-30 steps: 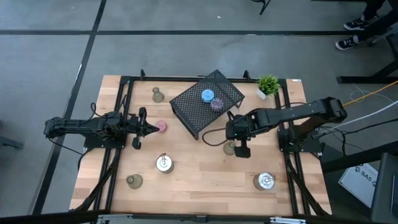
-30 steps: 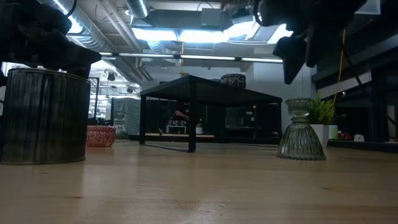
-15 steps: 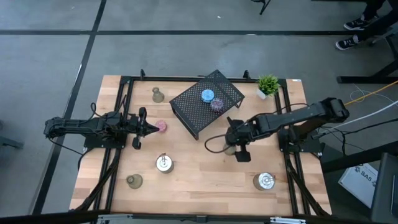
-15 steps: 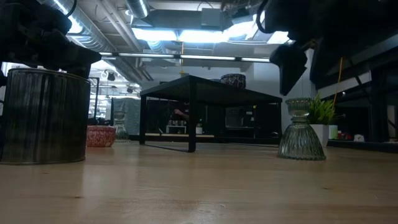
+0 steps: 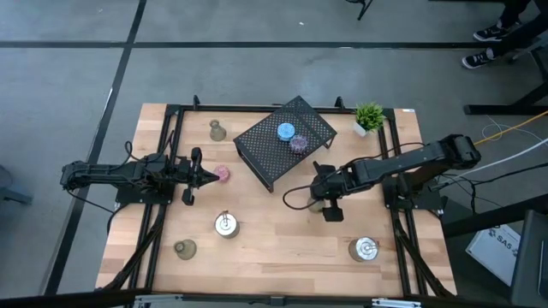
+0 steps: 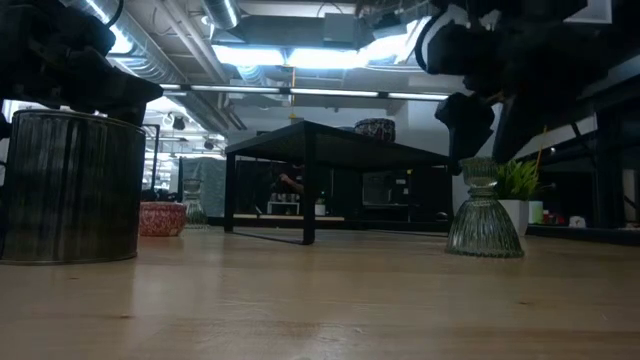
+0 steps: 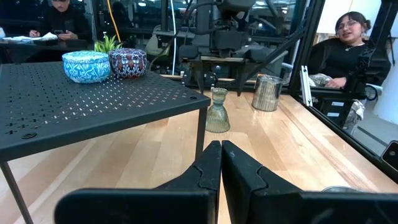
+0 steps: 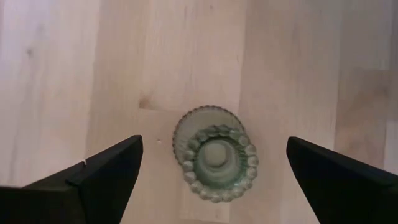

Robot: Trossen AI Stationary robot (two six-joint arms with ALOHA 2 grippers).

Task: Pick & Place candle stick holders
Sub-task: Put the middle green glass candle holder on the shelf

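Note:
An olive-green glass candle stick holder (image 5: 317, 204) stands upright on its flared base on the table, right of the middle; it also shows in the right wrist view (image 8: 214, 154) and the low view (image 6: 484, 215). My right gripper (image 8: 214, 142) hangs open just above it, pointing steeply down, with a finger (image 8: 106, 174) on either side and touching nothing. My left gripper (image 5: 205, 176) waits shut at the left, level, next to a pink holder (image 5: 222, 174). A blue cup (image 5: 285, 131) and a purple cup (image 5: 298, 143) sit on the black mesh rack (image 5: 265, 154).
Silver holders stand at the near middle (image 5: 225, 224) and near right (image 5: 364, 249). More green glass holders stand at the far left (image 5: 217, 131) and near left (image 5: 184, 249). A potted plant (image 5: 369, 115) sits at the far right. A person (image 7: 348, 43) sits beyond the table.
My right gripper has come down toward the green glass holder, tipping more steeply downward, and has stayed open. The holder has not moved.

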